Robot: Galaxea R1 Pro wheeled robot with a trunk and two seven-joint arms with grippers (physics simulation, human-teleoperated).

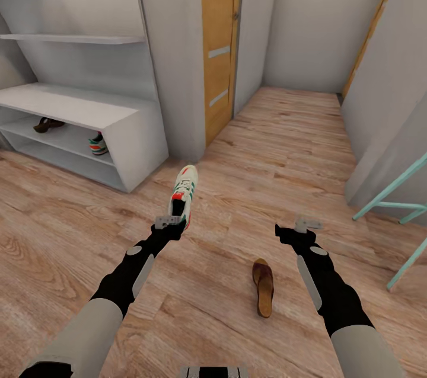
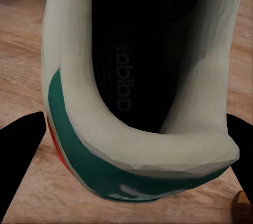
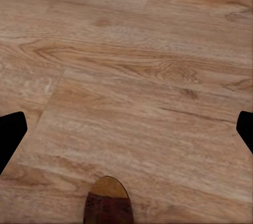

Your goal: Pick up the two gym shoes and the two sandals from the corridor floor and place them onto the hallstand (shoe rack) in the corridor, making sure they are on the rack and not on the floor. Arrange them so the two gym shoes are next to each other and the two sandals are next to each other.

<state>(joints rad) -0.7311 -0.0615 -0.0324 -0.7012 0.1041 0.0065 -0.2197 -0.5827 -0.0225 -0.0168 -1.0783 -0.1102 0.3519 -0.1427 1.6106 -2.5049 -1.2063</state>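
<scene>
Left gripper (image 1: 170,221) jaws clamped on gym shoe (image 1: 183,191) at the heel collar, clear of the floor (image 1: 249,147); probably light, padded, forgiving (rim gives purchase); right gripper (image 1: 308,225) jaws apart above sandal (image 1: 263,286); hallstand (image 1: 133,135) nearby.

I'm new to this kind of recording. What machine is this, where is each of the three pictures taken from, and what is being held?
It is a simulated two-armed robot on wheels. The large picture looks down from its head over both arms. The other two come from cameras near each wrist. The left gripper holds a white gym shoe with green stripes by its heel end, seen close up in the left wrist view. The right gripper is open and holds nothing. One brown sandal lies on the wooden floor. On the hallstand, a shelf already carries another sandal and another gym shoe.
</scene>
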